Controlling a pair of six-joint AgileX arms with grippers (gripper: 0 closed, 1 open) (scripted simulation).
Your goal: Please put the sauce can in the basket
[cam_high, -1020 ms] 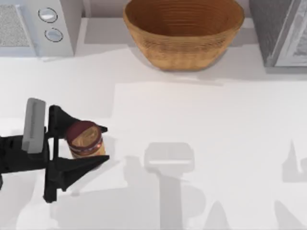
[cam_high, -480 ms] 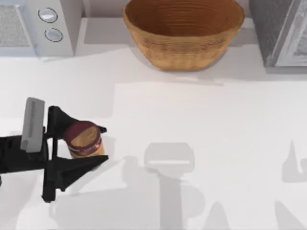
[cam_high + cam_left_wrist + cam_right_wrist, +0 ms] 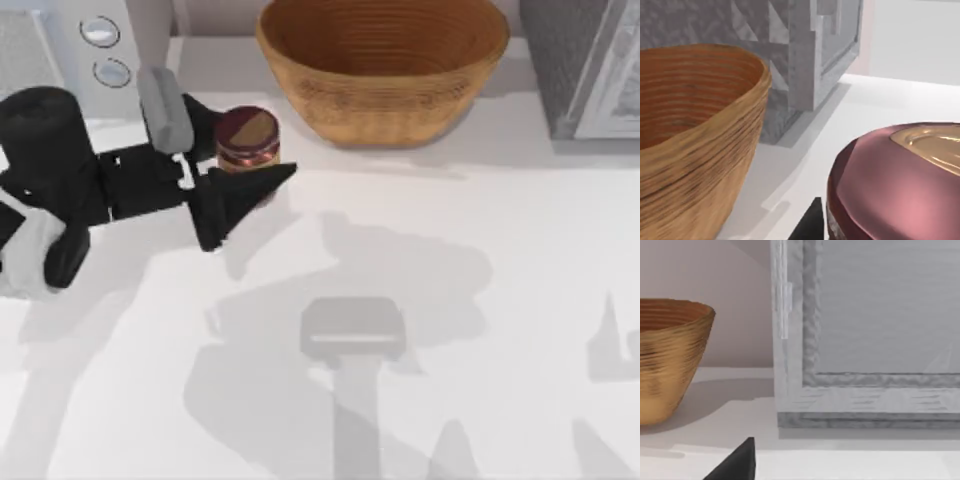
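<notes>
Gripping sauce can (image 3: pixel 246 138), left pincer (image 3: pixel 240 160), beside basket (image 3: pixel 385 100)

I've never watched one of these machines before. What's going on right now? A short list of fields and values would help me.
Working arm: left, at the top view's left, reaching toward the back
Left end effector: shut on the sauce can
Sauce can: upright, held between the fingers, just left of the basket, not yet inside it
Basket: at the back centre of the table, nothing visible inside
Beside the basket: grey appliance with two dials on the left, grey cabinet on the right
Likely next: carry the can over the rim and release
</notes>
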